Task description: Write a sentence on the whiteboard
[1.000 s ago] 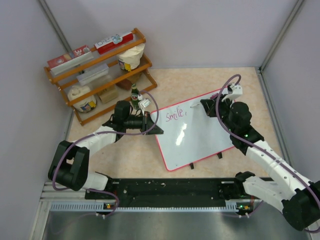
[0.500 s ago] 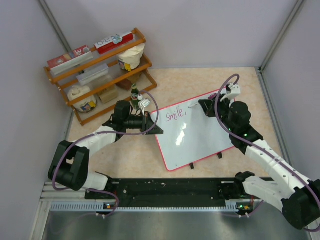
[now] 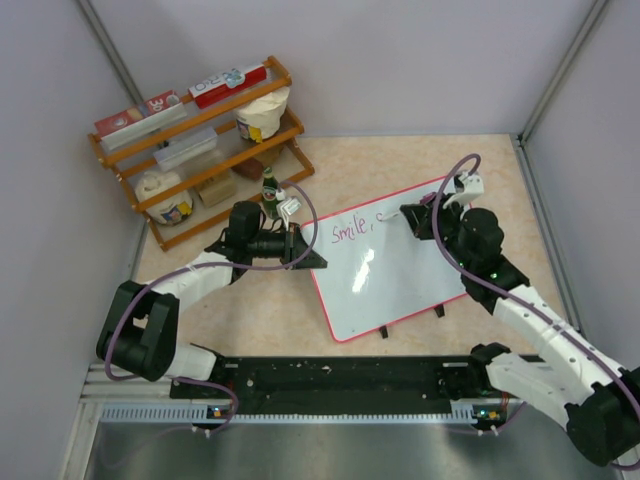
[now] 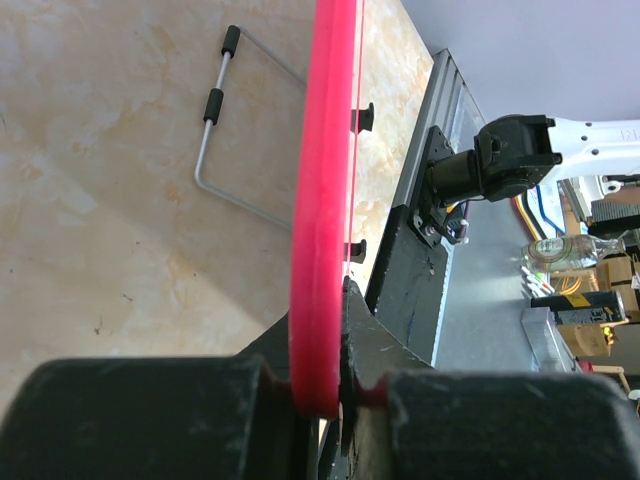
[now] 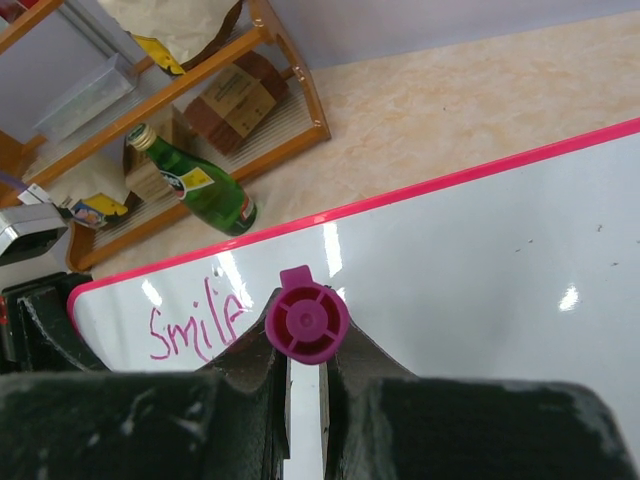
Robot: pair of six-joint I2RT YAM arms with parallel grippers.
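We read the pink cursive sentence (image 3: 350, 230), "Smile,", on the glossy white whiteboard (image 3: 400, 280) between the arms. The left gripper (image 4: 320, 385) pinched its smooth red frame. The right gripper (image 5: 305, 385) clasped a magenta marker (image 5: 307, 321). The wooden rack (image 3: 282, 75) held boxes and tubs, with a green glass bottle (image 3: 268, 188) nearby.

Your beige marbled surface (image 3: 400, 165)
You have a wooden rack (image 3: 215, 165) far left, a green bottle (image 3: 268, 192) beside it, the whiteboard (image 3: 400, 270) centre-right.
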